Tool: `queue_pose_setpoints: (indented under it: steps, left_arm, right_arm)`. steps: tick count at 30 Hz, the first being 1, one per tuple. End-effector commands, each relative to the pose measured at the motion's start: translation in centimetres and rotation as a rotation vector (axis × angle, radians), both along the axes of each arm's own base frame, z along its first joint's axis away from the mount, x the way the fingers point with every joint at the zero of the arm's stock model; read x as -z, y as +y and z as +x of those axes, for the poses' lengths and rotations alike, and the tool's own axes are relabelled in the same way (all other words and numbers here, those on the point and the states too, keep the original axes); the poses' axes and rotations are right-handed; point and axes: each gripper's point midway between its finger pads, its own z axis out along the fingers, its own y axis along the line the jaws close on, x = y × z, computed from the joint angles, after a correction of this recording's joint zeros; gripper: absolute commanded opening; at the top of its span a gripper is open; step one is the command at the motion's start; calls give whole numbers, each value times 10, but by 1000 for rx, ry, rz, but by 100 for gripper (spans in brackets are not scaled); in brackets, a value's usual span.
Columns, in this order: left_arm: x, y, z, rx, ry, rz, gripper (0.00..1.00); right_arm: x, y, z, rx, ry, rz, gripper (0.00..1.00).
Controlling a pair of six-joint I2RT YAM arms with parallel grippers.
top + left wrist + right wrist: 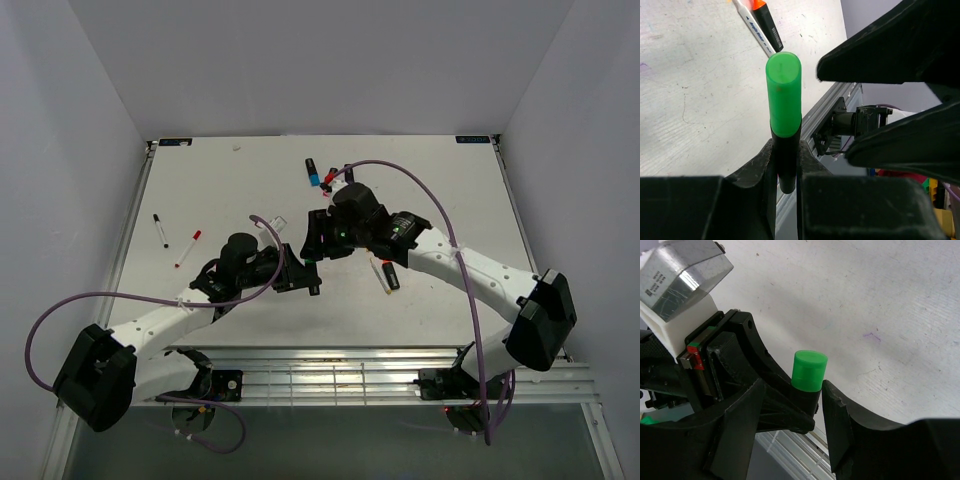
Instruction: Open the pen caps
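Above the table, the green cap sits on a stubby black marker, which the left fingers clench by its body so the capped end juts free. Light, stiff, smooth plastic, it likely holds by a snug friction fit, so it wants a firm squeeze across its round sides and a straight pull. The right fingers stand spread on either side of it, not yet gripping.

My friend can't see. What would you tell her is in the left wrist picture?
A bright green cap sits on a black marker, which the left fingers grip at the bottom of the picture. The right fingers, big and black, stand open just right of the cap. Behind, a white pen and an orange-ended marker lie on the white table.
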Motion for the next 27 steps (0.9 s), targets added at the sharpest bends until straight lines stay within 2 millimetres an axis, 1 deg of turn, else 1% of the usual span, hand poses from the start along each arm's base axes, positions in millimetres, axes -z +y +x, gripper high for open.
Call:
queue_pose_setpoints:
  steps: [1, 7, 11, 15, 16, 19, 20, 23, 24, 25, 27]
  left_arm:
    - [-25, -4, 7, -1, -68, -25, 0]
    - [-29, -4, 6, 1, -76, -34, 0]
    - [-28, -3, 4, 2, -73, -35, 0]
    - [-27, -3, 3, 3, -70, -35, 0]
    - [-28, -3, 3, 4, -72, -38, 0]
    - [-29, -3, 3, 7, -73, -39, 0]
    - [-29, -3, 3, 5, -71, -39, 0]
    - [-28, -3, 3, 4, -68, -40, 0]
    - [-27, -2, 3, 2, -64, -39, 0]
    - [-26, -3, 1, 8, -63, -40, 0]
    - [-20, -2, -1, 12, -49, -34, 0]
  right_arm:
    - [-3, 9, 1, 3, -11, 19, 56]
    - [10, 11, 4, 14, -6, -1, 55]
    - [15, 12, 8, 24, -10, -8, 54]
    - [19, 15, 10, 26, -11, -7, 50]
    - [20, 16, 12, 28, -9, -6, 48]
    - [24, 17, 13, 32, -5, -14, 35]
    - [26, 17, 14, 34, -2, -22, 26]
    - [30, 15, 16, 52, 0, -40, 9]
    - [31, 13, 17, 62, -1, -47, 8]
    - [30, 8, 25, 102, -29, -63, 8]
    - [24, 3, 33, 149, -64, -66, 8]
